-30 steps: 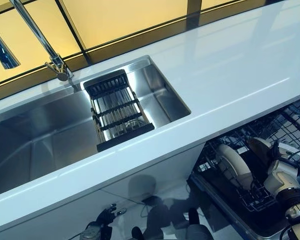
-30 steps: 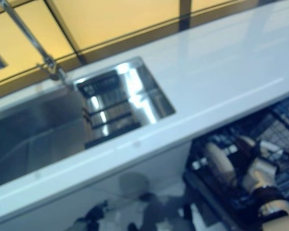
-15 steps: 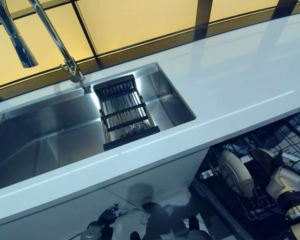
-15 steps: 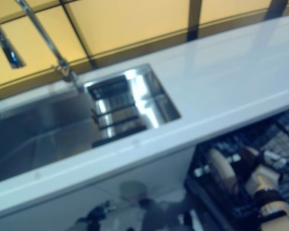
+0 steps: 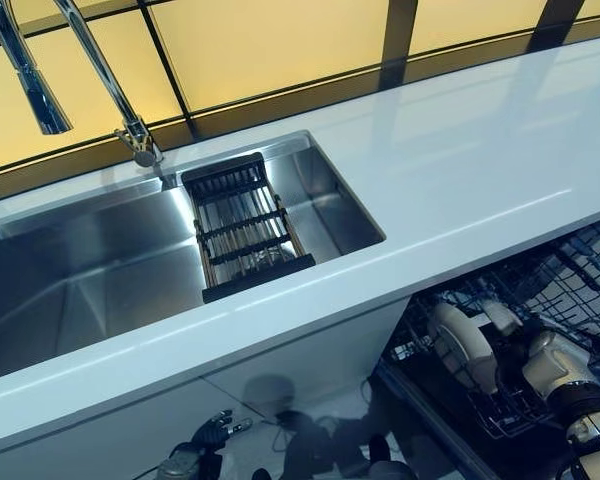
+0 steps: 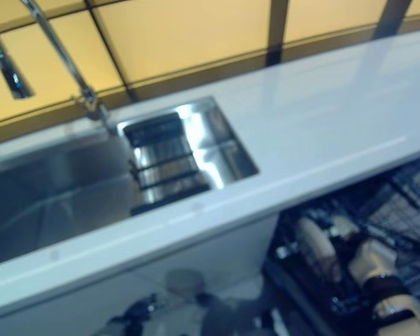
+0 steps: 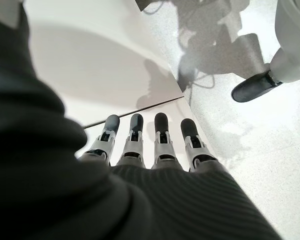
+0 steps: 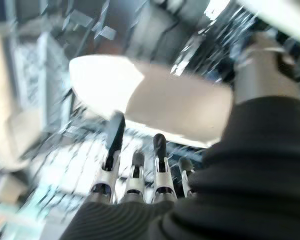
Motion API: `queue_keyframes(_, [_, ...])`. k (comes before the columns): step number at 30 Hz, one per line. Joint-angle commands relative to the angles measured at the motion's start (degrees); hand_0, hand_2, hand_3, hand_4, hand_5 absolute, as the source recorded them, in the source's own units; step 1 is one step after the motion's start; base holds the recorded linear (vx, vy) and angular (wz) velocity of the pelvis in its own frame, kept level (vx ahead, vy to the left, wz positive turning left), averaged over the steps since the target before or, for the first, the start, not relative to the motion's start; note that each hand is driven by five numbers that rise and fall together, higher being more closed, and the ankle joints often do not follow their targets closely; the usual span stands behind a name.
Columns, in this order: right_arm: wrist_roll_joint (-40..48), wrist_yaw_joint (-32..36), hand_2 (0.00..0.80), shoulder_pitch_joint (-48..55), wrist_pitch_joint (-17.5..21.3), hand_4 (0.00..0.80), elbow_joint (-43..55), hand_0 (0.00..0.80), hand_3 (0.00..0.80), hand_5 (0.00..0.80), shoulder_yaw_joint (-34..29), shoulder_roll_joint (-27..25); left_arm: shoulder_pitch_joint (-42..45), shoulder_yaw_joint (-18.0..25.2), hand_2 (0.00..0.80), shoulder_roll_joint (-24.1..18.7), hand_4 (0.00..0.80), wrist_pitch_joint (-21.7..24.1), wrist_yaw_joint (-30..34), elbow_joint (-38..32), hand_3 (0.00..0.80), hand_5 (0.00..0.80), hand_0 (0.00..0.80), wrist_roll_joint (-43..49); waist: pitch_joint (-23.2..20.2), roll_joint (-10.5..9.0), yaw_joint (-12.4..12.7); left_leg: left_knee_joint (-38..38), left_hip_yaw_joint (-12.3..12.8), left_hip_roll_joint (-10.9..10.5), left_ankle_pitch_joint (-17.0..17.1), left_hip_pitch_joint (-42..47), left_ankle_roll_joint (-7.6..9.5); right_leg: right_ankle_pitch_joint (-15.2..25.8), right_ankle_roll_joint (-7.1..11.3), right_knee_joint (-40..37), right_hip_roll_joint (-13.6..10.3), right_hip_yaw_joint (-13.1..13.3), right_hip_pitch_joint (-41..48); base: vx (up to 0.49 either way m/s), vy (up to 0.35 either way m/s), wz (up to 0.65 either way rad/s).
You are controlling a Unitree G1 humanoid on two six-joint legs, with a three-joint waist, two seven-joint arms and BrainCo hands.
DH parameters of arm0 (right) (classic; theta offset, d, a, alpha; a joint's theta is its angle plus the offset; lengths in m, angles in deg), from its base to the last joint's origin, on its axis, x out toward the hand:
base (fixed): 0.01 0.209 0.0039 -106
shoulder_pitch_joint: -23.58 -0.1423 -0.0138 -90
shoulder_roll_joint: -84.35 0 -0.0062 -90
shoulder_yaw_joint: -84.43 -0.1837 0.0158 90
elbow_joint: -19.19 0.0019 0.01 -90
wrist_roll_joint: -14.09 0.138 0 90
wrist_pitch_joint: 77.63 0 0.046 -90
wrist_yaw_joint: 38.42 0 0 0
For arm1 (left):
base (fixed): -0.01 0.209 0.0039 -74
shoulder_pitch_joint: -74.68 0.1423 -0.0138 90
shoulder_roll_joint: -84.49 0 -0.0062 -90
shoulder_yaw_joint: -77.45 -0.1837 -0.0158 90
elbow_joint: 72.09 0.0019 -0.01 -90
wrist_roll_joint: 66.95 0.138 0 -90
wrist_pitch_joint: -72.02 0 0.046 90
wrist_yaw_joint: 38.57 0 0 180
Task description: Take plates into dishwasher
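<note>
Seating a plate (image 5: 458,344) upright in the dishwasher rack (image 5: 500,400) at 4 o'clock under the counter (image 5: 460,170), my right robot hand (image 8: 135,170) hovers straight-fingered, holding nothing. Withdraw clear of prongs. Left robot hand (image 7: 145,145) hangs open, empty.

Lighting: bright, warm yellow glow from window panels (image 5: 270,45) behind the counter; white worktop (image 5: 460,170) carries pale sheen; hard glare on steel sink (image 6: 196,136) wall. Dishwasher rack (image 5: 540,300) lies in shade below. Right eye view soft throughout; right wrist view heavily motion-blurred; left wrist view crisp, grey shadows on floor (image 7: 250,115)
</note>
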Motion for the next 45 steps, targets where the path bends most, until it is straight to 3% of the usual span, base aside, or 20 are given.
queue_keyframes(1, [-3.3,6.0,0.000,-3.1,-3.0,0.000,3.7,0.000,0.000,0.000,-2.8,-2.0,-3.2,3.2,0.000,-4.3,0.000,0.2,-0.3,-0.4,0.000,0.000,0.000,2.6,2.3,-5.11,0.0,-0.1,-0.6,-0.3,-5.6,4.6,2.91,0.9,3.17,0.7,-1.2,2.6,-2.5,0.000,0.000,0.00])
queue_keyframes(11, [-6.3,17.9,0.000,-4.2,-4.2,0.000,9.7,0.000,0.000,0.000,-8.1,-10.5,-4.2,5.1,0.000,-4.4,0.000,0.0,-1.5,3.2,0.000,0.000,0.000,4.6,0.2,-9.00,-2.2,-0.1,2.6,0.5,-5.9,6.2,2.91,1.3,3.48,0.5,-0.1,4.8,-2.0,0.029,0.009,-0.03])
queue_keyframes(16, [-5.2,23.5,0.000,-9.5,-1.0,0.000,5.5,0.000,0.000,0.000,-9.0,-20.4,-4.7,5.5,0.000,-5.6,0.000,-0.5,-2.7,3.9,0.000,0.000,0.000,4.6,-0.7,-11.12,-2.5,-0.1,3.9,1.0,-6.3,7.4,2.95,1.6,3.95,0.4,0.7,5.3,-1.2,0.034,-0.022,-0.10])
queue_keyframes(21, [0.3,21.1,0.000,-14.4,0.5,0.000,-1.0,0.000,0.000,0.000,-7.4,-27.0,-4.8,5.5,0.000,-6.9,0.000,0.1,-3.5,5.7,0.000,0.000,0.000,3.8,-1.5,-12.33,-2.6,-0.1,4.6,1.3,-6.3,7.6,2.92,1.8,4.13,0.4,1.1,5.8,-1.2,0.004,-0.006,-0.15])
queue_keyframes(29, [8.1,16.1,0.000,-16.1,3.1,0.000,-7.4,0.000,0.000,0.000,-8.7,-31.9,-4.3,5.6,0.000,-6.8,0.000,2.3,-4.1,8.5,0.000,0.000,0.000,2.3,-2.8,-12.63,-3.2,-0.1,5.3,1.3,-6.5,7.8,2.95,1.3,3.83,0.4,1.5,6.1,-1.0,-0.001,0.019,-0.08])
queue_keyframes(32, [11.2,14.2,0.000,-13.3,3.6,0.000,-8.2,0.000,0.000,0.000,-11.8,-32.4,-4.0,5.8,0.000,-6.7,0.000,2.8,-4.4,8.5,0.000,0.000,0.000,1.9,-3.0,-12.45,-3.4,-0.1,5.4,1.2,-6.5,7.8,2.93,1.1,3.71,0.5,1.5,5.9,-0.9,-0.033,0.047,-0.03])
queue_keyframes(36, [15.6,10.9,0.000,-2.9,5.2,0.000,-8.1,0.000,0.000,0.000,-21.7,-31.4,-3.3,7.0,0.000,-6.2,0.000,3.1,-5.9,8.8,0.000,0.000,0.000,1.5,-3.0,-12.01,-3.6,0.5,5.2,0.9,-6.7,8.0,3.23,0.1,3.16,1.8,1.1,4.9,-0.3,-0.042,0.073,0.01])
queue_keyframes(38, [17.7,9.8,0.000,1.6,7.0,0.000,-8.2,0.000,0.000,0.000,-26.1,-31.1,-2.7,8.1,0.000,-6.3,0.000,3.9,-6.7,9.2,0.000,0.000,0.000,0.4,-2.8,-12.08,-3.5,4.4,3.5,0.1,-9.0,7.6,3.93,-1.0,2.21,3.9,1.0,6.0,-0.7,-0.046,0.122,0.00])
queue_keyframes(39, [20.1,9.2,0.000,3.6,7.8,0.000,-8.2,0.000,0.000,0.000,-28.1,-31.1,-2.5,9.3,0.000,-6.3,0.000,4.7,-7.1,9.2,0.000,0.000,0.000,-0.2,-2.5,-12.55,-3.0,11.5,-0.1,-1.1,-13.1,6.1,4.79,-1.7,1.25,6.2,0.7,8.3,-1.7,-0.055,0.145,-0.08])
queue_keyframes(41, [23.1,7.6,0.000,4.4,7.8,0.000,-8.3,0.000,0.000,0.000,-28.7,-29.8,-2.3,10.4,0.000,-6.3,0.000,4.6,-8.2,8.0,0.000,0.000,0.000,-1.6,-0.9,-13.20,-0.5,18.4,-10.4,-5.5,-17.7,1.8,6.46,-1.3,1.16,7.7,0.6,12.5,-3.0,-0.083,0.146,-0.50])
queue_keyframes(42, [25.2,5.3,0.000,5.1,8.2,0.000,-8.8,0.000,0.000,0.000,-29.3,-27.2,-2.4,11.3,0.000,-6.4,0.000,3.6,-8.9,6.4,0.000,0.000,0.000,-1.1,0.5,-13.29,0.6,18.6,-12.0,-7.8,-18.0,0.1,8.17,0.0,2.00,8.4,-0.2,13.0,-4.9,-0.133,0.151,-1.00])
queue_keyframes(43, [26.4,3.6,0.000,6.9,8.2,0.000,-8.5,0.000,0.000,0.000,-30.6,-25.5,-2.4,11.5,0.000,-6.6,0.000,3.2,-8.8,5.9,0.000,0.000,0.000,0.1,1.3,-13.10,0.4,18.0,-10.2,-7.7,-17.6,0.1,8.47,2.2,2.41,8.2,-1.1,12.4,-6.3,-0.201,0.149,-1.09])
queue_keyframes(44, [27.7,1.4,0.000,10.0,8.4,0.000,-7.8,0.000,0.000,0.000,-32.4,-22.4,-2.3,11.1,0.000,-7.0,0.000,3.0,-8.7,5.3,0.000,0.000,0.000,1.6,1.9,-13.13,0.3,18.5,-10.1,-8.4,-17.6,-0.4,8.47,6.4,3.27,6.5,-2.4,11.7,-7.9,-0.169,0.103,-0.74])
queue_keyframes(45, [28.1,0.2,0.000,11.4,8.9,0.000,-7.2,0.000,0.000,0.000,-32.9,-20.6,-2.2,11.1,0.000,-7.2,0.000,2.7,-8.6,4.8,0.000,0.000,0.000,2.2,2.4,-12.74,0.4,18.7,-10.5,-8.8,-17.2,-0.7,8.27,7.1,3.26,5.7,-2.6,11.0,-8.9,-0.211,0.122,-0.37])
